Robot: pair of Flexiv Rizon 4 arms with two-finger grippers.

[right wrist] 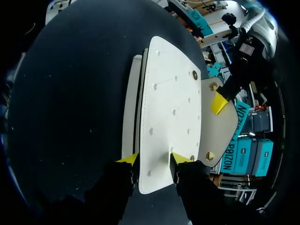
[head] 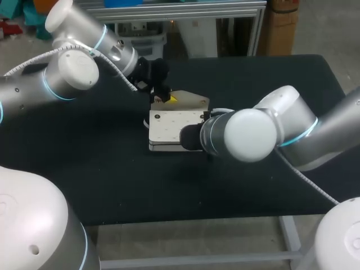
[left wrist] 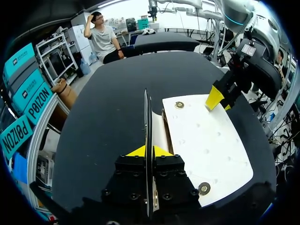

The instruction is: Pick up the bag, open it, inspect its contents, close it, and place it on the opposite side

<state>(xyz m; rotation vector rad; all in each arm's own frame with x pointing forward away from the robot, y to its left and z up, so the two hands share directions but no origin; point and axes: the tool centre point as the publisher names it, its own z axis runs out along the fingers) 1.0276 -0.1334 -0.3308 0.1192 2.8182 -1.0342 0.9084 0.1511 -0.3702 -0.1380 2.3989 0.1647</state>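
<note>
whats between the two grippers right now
The white bag: its flat face stretches from the left gripper, pinching the raised flap, across to the right gripper at its far edge. The left wrist view shows it best.

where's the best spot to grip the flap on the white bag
Pinch the pale flap of the flat white bag by its thin free edge, between the two round metal snaps, coming from the side opposite the fold. It's lifted and edge-on there; the left hand is shut on it.
</note>
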